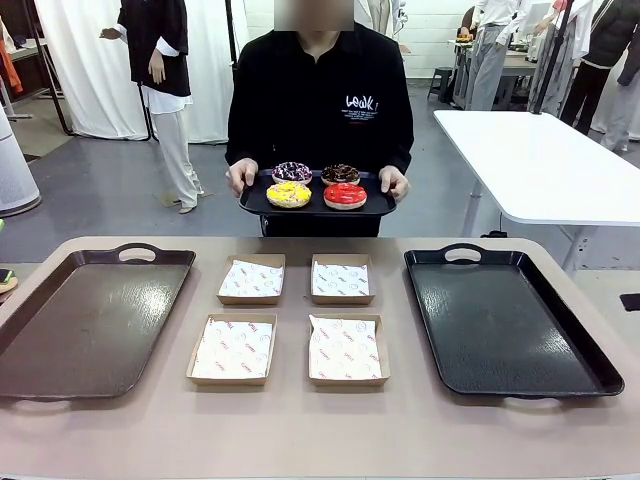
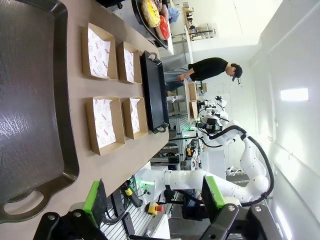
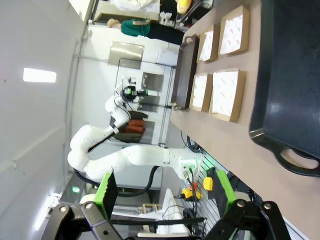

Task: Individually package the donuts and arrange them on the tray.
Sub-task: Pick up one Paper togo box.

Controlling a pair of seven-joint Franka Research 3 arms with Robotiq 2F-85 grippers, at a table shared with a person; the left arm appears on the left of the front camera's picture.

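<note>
White chest print on the person's black long-sleeved sweatshirt (image 1: 300, 110): one large hand-lettered word, seemingly "Look", above smaller lines too fine to read. White paper liners (image 1: 233, 350) in the four shallow brown cardboard boxes (image 1: 230, 380): faint red and grey round stamps, lettering illegible in all views.

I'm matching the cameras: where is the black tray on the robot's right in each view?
Front: tray in the picture's right half.
Left wrist: tray upper middle, beyond the boxes.
Right wrist: tray along the right edge, close.
Shared landmark: the four paper-lined boxes beside it.
</note>
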